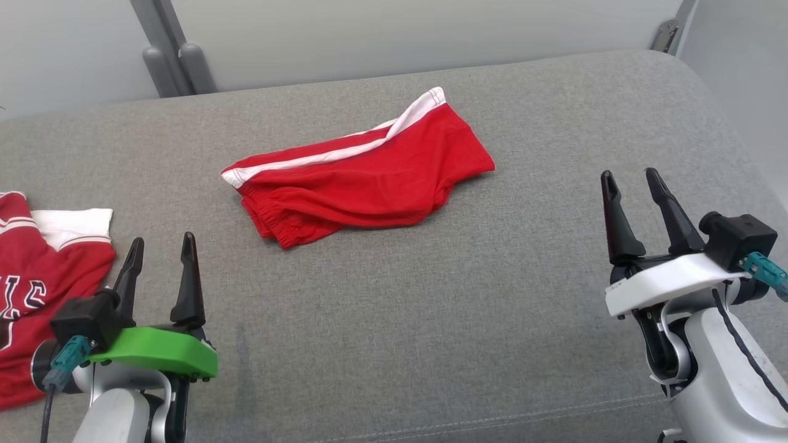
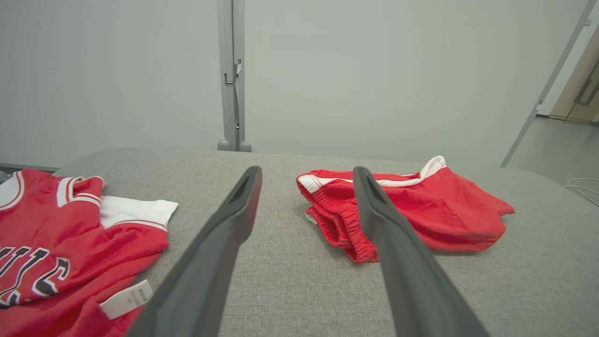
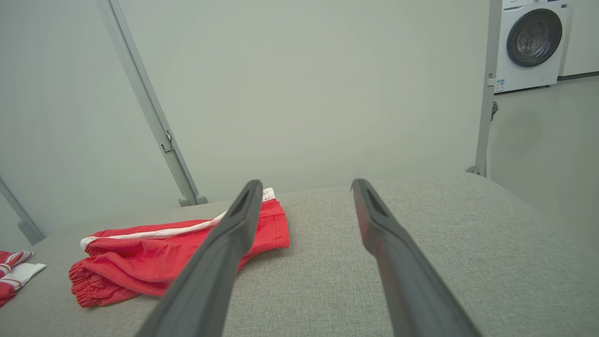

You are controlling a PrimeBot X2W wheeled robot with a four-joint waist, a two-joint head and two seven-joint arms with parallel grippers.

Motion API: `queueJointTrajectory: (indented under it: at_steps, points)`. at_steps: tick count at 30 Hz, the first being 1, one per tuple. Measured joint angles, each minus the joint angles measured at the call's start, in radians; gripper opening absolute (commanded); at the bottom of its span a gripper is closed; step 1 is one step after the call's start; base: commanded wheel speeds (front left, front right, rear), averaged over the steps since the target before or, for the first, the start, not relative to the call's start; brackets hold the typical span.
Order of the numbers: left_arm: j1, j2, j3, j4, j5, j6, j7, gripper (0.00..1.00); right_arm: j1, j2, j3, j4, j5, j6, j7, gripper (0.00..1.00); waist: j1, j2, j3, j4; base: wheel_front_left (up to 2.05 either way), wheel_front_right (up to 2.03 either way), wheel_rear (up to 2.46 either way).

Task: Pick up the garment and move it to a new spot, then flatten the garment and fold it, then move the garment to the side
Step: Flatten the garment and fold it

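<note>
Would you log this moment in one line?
shorts: crumpled, centre | jersey: left | left gripper: jaws open, empty | right gripper: jaws open, empty

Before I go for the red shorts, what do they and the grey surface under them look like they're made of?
Red shorts: thin, soft, matte cloth, likely a light synthetic knit. It lies in limp folds, with a gathered elastic waistband.
Grey surface: matte woven upholstery with a flecked weave visible. It seems padded, judging by its rounded edge.
</note>
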Motion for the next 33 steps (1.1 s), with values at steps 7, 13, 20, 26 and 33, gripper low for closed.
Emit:
queueJointTrajectory:
  at_steps: [7, 13, 20, 26, 33]
  points:
    - [0.024, -0.013, 0.026, -0.047, 0.02, 0.0, 0.0, 1.0, 0.044, 0.007, -0.013, -0.064, -0.033, 0.0, 0.0, 1.0, 0.0, 0.0, -0.003, 0.002, 0.0, 0.0, 0.0]
    - [0.044, -0.033, 0.031, -0.066, 0.044, -0.01, 0.0, 1.0, 0.072, 0.018, -0.017, -0.094, -0.041, 0.002, 0.0, 1.0, 0.0, 0.0, 0.001, 0.005, 0.0, 0.0, 0.0]
    - [0.063, -0.044, 0.041, -0.077, 0.052, -0.022, 0.0, 1.0, 0.097, 0.026, -0.022, -0.107, -0.049, 0.012, 0.0, 1.0, 0.0, 0.0, 0.007, 0.009, 0.0, 0.0, 0.0]
    - [0.065, -0.057, 0.046, -0.093, 0.058, -0.035, 0.0, 1.0, 0.098, 0.049, -0.012, -0.08, -0.031, 0.037, 0.0, 1.0, 0.0, 0.0, 0.02, 0.01, 0.0, 0.0, 0.0]
    - [0.065, -0.064, 0.026, -0.111, 0.066, -0.068, 0.0, 1.0, 0.07, 0.05, -0.015, -0.005, -0.006, 0.045, 0.001, 1.0, 0.0, 0.0, 0.053, 0.023, 0.0, 0.0, 0.0]
